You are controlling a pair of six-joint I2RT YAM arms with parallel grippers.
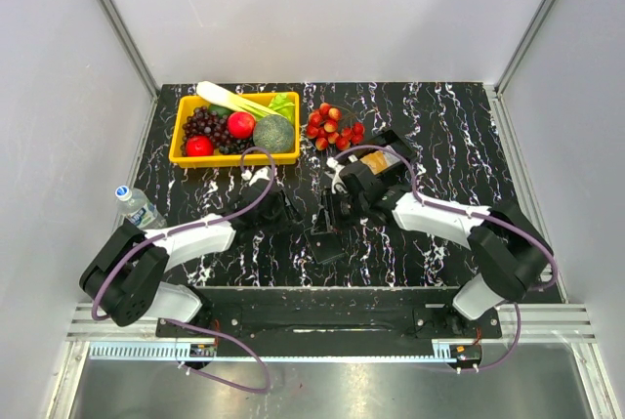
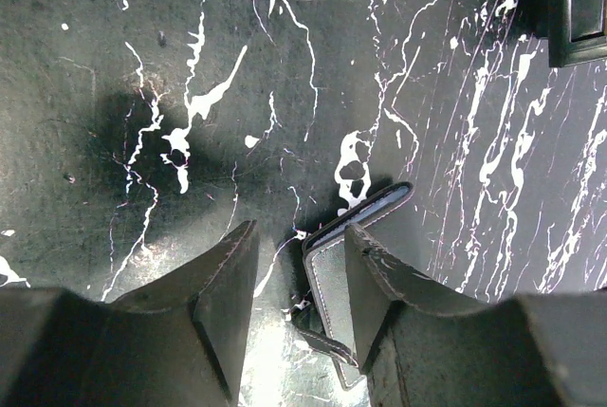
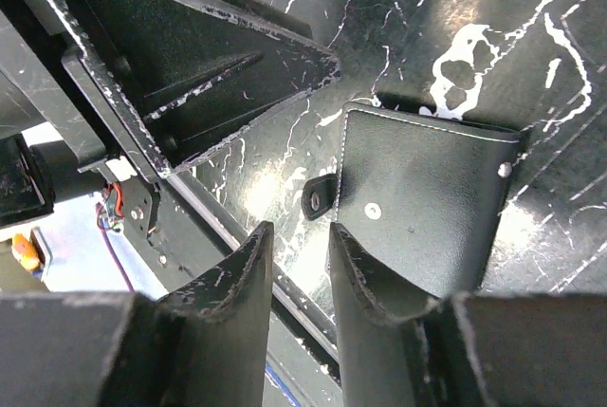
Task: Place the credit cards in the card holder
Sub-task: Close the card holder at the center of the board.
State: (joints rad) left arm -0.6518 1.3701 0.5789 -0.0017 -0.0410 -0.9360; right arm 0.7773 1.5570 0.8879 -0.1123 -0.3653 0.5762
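Observation:
The card holder [image 3: 417,198] is a closed black case with white stitching and a snap strap, lying on the marbled table near the front centre [image 1: 327,240]. My left gripper [image 2: 302,229] is open above the table beside the card holder [image 2: 334,279]. My right gripper [image 3: 299,228] is open just above the strap, holding nothing. In the top view, the left gripper [image 1: 296,218] is apart from the right gripper [image 1: 335,212], which is at the holder. A tan credit card [image 1: 383,160] lies in a black tray, partly hidden by the right arm.
A yellow basket [image 1: 182,157] of fruit and vegetables stands at the back left. A cluster of small red fruit [image 1: 334,126] sits beside it. A water bottle [image 1: 137,206] lies at the left edge. The black tray [image 2: 574,9] is behind the right gripper.

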